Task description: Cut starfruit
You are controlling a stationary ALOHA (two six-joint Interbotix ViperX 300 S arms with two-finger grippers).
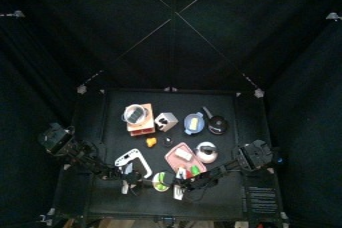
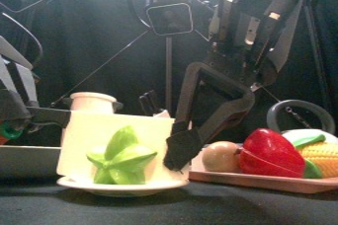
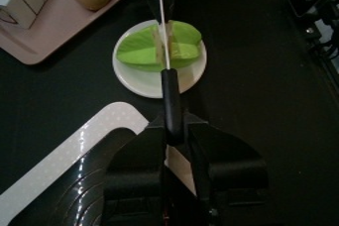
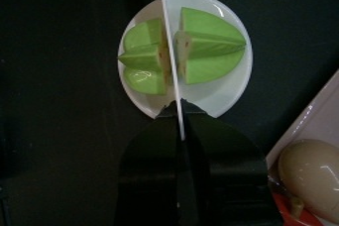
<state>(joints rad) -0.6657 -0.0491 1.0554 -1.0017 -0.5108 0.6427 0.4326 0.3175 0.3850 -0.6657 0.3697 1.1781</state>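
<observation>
The starfruit [image 2: 122, 157] is a green, star-shaped fruit on a small white plate [image 2: 119, 186] at the table's front. From above it lies in two pieces [image 4: 212, 47] with a gap between them. A knife with a pale blade [image 2: 113, 130] stands on edge in that gap [image 4: 161, 32]. My left gripper [image 3: 169, 121] is shut on the knife's black handle end. My right gripper [image 2: 181, 155] is shut at the blade's other end [image 4: 173, 114], by the plate's rim. The top view shows the plate [image 1: 162, 180] between both arms.
A pink board [image 2: 251, 181] right of the plate carries a red pepper [image 2: 271, 153], corn [image 2: 323, 157] and a pale oval piece [image 2: 220, 155]. A white-framed toy stove lies left of the plate. A box [image 1: 138, 117] and other toys stand further back.
</observation>
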